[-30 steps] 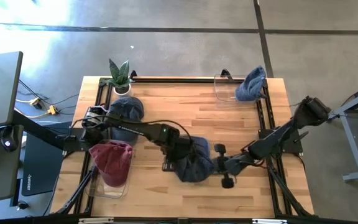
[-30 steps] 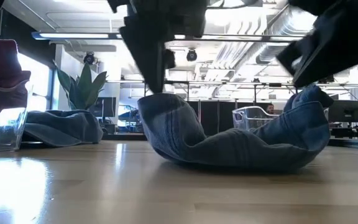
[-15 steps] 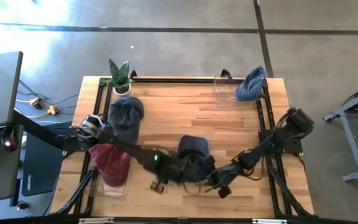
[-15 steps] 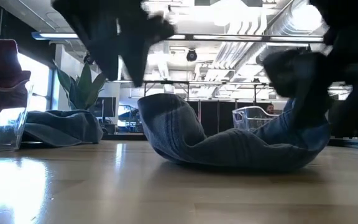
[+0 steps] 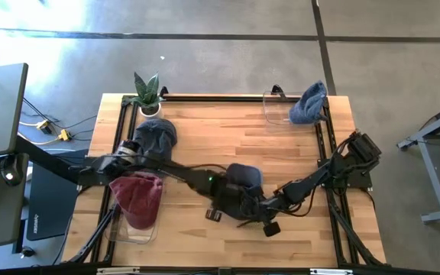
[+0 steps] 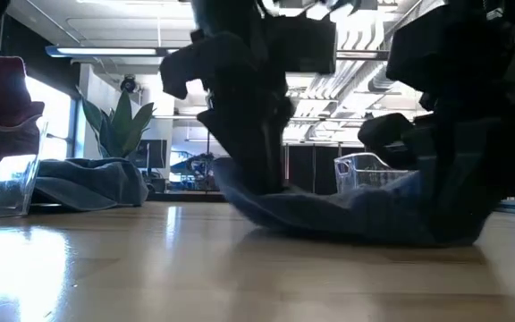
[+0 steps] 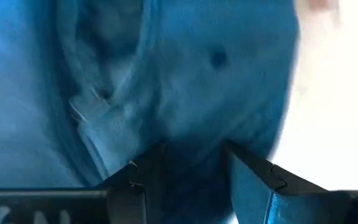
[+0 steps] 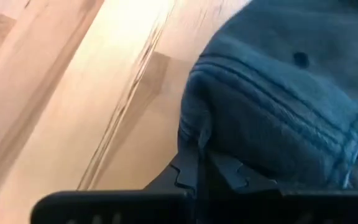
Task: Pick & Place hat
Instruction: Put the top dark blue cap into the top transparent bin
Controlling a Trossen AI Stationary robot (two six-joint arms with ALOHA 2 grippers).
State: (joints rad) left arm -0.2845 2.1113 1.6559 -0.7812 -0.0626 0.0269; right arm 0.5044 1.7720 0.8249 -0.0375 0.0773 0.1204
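The blue denim hat (image 5: 241, 186) lies slumped on the wooden table (image 5: 220, 137), toward the near edge and about midway across, with both arms bent down onto it. The left gripper (image 5: 224, 205) presses into one side; its two dark fingers (image 7: 140, 180) stand a little apart and are only starting to close, with no pinch on the cloth yet. The right gripper (image 5: 264, 216) sits at the other side, its fingers (image 8: 194, 171) drawn close together with the stitched rim of the hat caught at their tips.

To my eye the step in hand is getting a firm hold before lifting. The cloth is soft and floppy, so each pinch should take in the thicker seamed edge, not a single loose layer, and the two arms should rise together and level, or the hat will sag and slide out of one side.

The denim looks heavy and creased, with double stitching along the rim and a small eyelet on the crown. The tabletop is pale, smooth planking with a slight sheen. Farther off, a maroon hat (image 5: 137, 197) rests in a clear bin (image 5: 134, 231) at the left edge, another blue hat (image 5: 155, 137) lies flat by a small potted plant (image 5: 147, 93), and a fourth hat (image 5: 307, 104) hangs over a clear container (image 5: 276, 109) at the far right corner.
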